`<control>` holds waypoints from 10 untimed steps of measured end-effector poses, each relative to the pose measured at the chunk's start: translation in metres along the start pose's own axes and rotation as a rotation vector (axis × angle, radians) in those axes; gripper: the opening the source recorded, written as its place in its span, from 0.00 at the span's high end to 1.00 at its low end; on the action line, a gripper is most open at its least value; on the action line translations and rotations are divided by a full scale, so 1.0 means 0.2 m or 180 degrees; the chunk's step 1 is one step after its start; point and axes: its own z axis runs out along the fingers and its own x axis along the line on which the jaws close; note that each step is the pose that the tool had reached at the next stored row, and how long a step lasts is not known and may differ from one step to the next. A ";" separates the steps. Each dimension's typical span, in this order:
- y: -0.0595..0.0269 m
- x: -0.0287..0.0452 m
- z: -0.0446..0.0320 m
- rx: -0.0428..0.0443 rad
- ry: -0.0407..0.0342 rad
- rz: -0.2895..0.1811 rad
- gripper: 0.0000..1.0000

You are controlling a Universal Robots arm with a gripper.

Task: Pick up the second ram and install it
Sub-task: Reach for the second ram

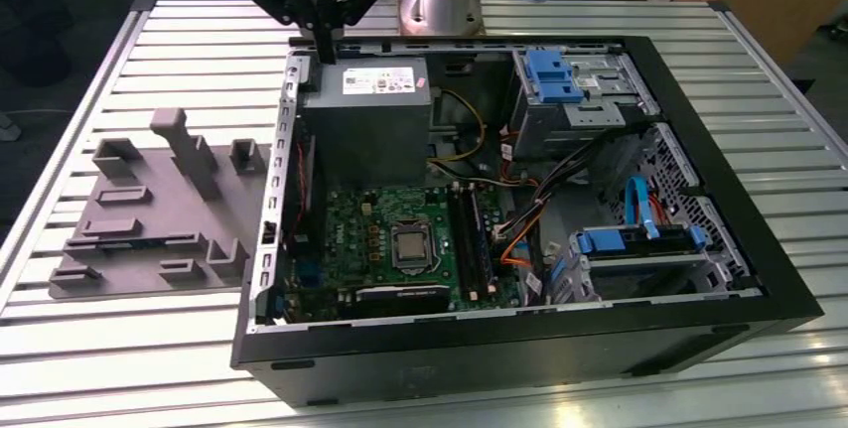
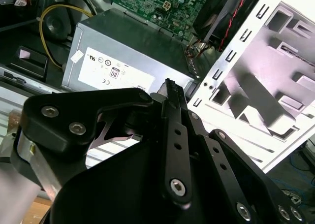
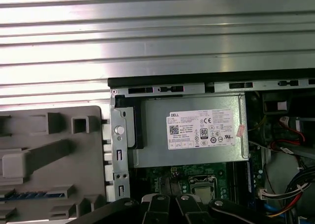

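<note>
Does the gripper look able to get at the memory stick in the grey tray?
Probably yes: the second ram lies uncovered in the grey tray, and the gripper hangs over the computer case edge beside it, nothing between.

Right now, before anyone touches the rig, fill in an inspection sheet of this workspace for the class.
Surface: slatted metal table bears an open computer case and a grey fixture at the exterior view's left.
Job's things: second ram, seemingly the thin blue strip lying in the fixture; memory slots on the motherboard.
Clutter: nothing seen.
Grippers: the end effector hangs over the case's edge by the power supply, apart from the ram.
Cables: yellow lead and blue lead inside the case.
Surroundings: wooden furniture behind the table.
</note>
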 end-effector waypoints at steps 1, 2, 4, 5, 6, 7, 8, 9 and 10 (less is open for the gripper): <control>0.000 0.003 0.000 0.0000 0.0000 0.0000 0.89; 0.000 0.006 0.000 0.0000 0.0000 0.0000 0.89; -0.001 0.012 0.000 0.0000 0.0000 0.0000 0.89; -0.001 0.014 0.000 0.0000 0.0000 0.0000 0.89; -0.001 0.017 0.000 0.0000 0.0000 0.0000 0.89; -0.001 0.019 0.000 0.0000 0.0000 0.0000 0.89; -0.002 0.022 0.000 0.0000 0.0000 0.0000 0.89; -0.002 0.025 0.000 0.0000 0.0000 0.0000 0.89; -0.002 0.028 0.000 0.0000 0.0000 0.0000 0.89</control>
